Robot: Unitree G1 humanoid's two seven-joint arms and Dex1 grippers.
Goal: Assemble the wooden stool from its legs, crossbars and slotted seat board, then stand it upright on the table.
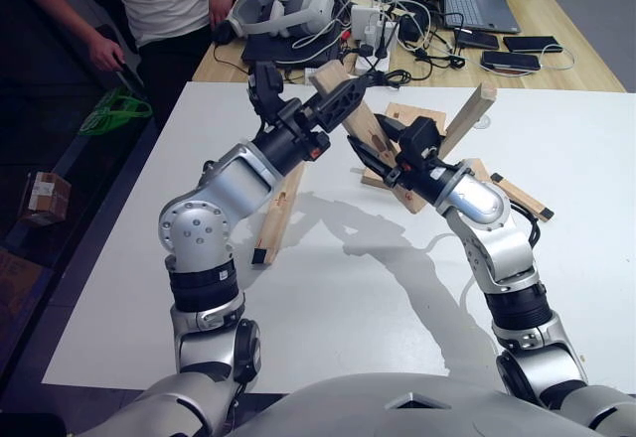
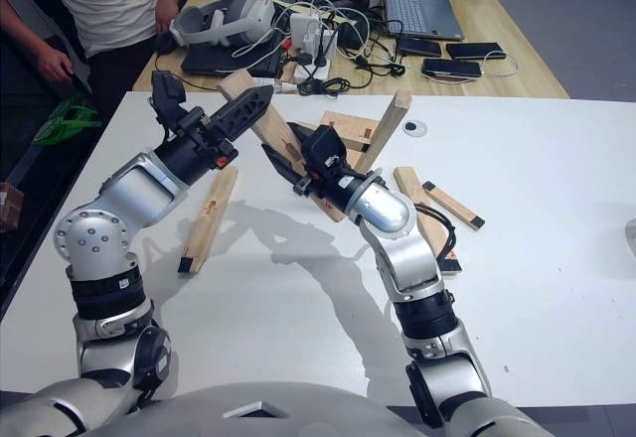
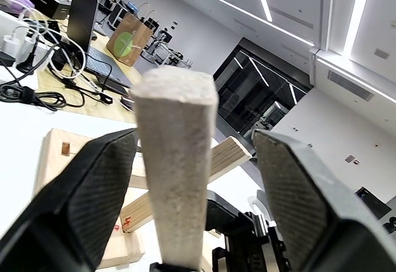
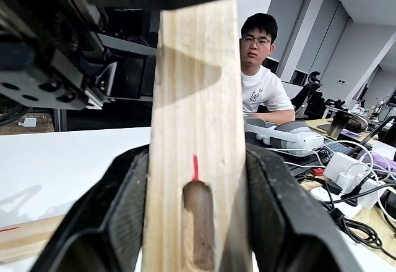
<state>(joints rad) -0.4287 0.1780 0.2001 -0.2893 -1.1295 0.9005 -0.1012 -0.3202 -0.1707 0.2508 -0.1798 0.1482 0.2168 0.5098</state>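
Note:
A wooden leg (image 1: pixel 333 74) with a dark slot and a red mark (image 4: pixel 197 167) is held tilted above the white table (image 1: pixel 348 298). My right gripper (image 1: pixel 365 151) is shut on its middle, both pads pressed to the wood. My left gripper (image 3: pixel 195 142) is open around the leg's upper end (image 3: pixel 176 161); one finger (image 3: pixel 93 191) lies against it and the other stands apart. Behind them the slotted seat board (image 1: pixel 407 116) lies with another leg (image 1: pixel 472 109) slanting up from it. A loose leg (image 1: pixel 278 214) lies left of centre, and a crossbar (image 1: pixel 522 197) lies on the right.
A wooden desk (image 1: pixel 576 60) behind the table carries laptops, a headset (image 1: pixel 283 10), phones and tangled cables. A person sits at the back left. The table's left edge (image 1: pixel 119 218) drops to the floor. The near half of the table is bare.

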